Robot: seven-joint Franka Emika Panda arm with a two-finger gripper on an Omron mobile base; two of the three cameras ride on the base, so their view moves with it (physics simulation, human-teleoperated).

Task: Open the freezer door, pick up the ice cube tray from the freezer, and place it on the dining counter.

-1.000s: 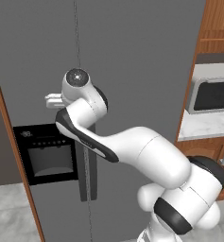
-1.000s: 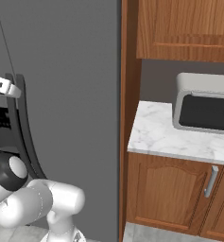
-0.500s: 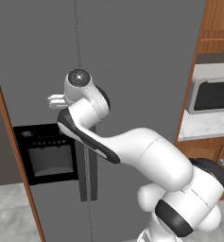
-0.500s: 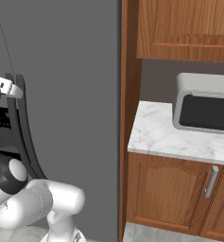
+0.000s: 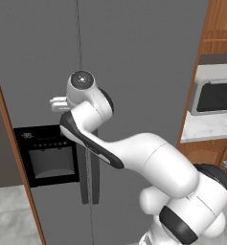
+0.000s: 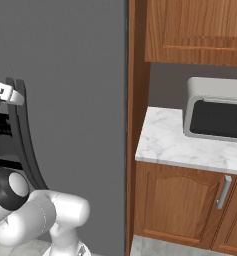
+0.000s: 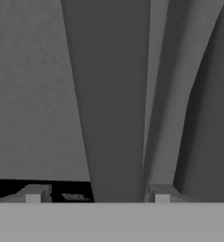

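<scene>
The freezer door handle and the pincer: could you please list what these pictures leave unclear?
- Left base view: the arm hides the upper part of the handle on the freezer door.
- Hand view: the pincer straddles the handle; whether its fingertips touch it is cut off by the bottom edge.
- Freezer contents: hidden behind the closed door.

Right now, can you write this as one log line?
step: grasping door | tool: straddling long dark curved handle, closing | tall matte-grey freezer door: shut
</scene>
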